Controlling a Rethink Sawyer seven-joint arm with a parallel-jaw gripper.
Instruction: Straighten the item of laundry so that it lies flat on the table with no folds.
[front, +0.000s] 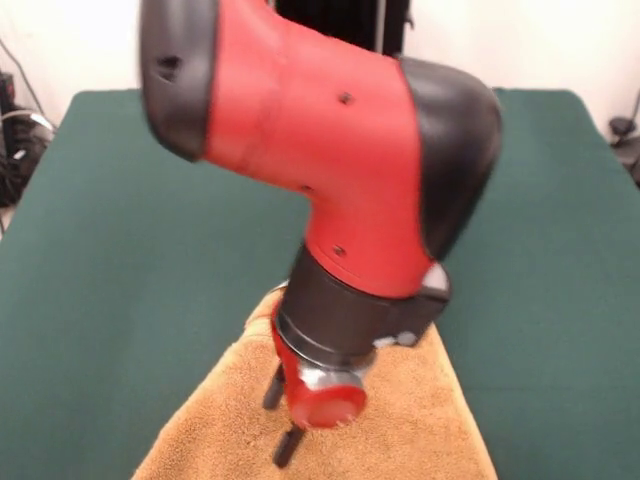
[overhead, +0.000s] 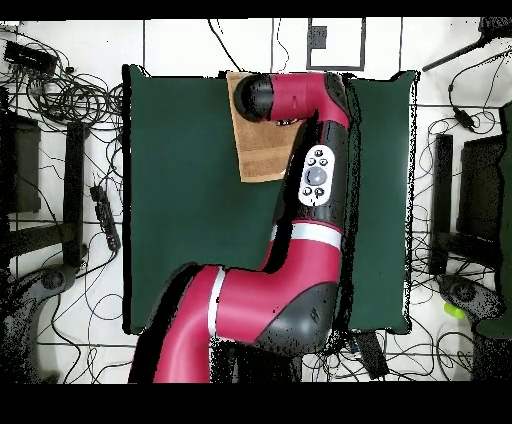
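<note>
Hand: the Sawyer's hand (front: 283, 425) hangs low over the cloth, two dark fingers (front: 274, 386) pointing down; they are spread.
Towel: the orange-tan terry hand towel (front: 420, 420) lies directly beneath and around the hand, at the counter's camera-side edge.
Axis: from overhead its long side runs from that edge inward, toward the counter's middle.
Counter: green cloth counter (front: 120, 250) spreads wide on every other side.
Judgement: any smoothing stroke likely starts straight down.
</note>
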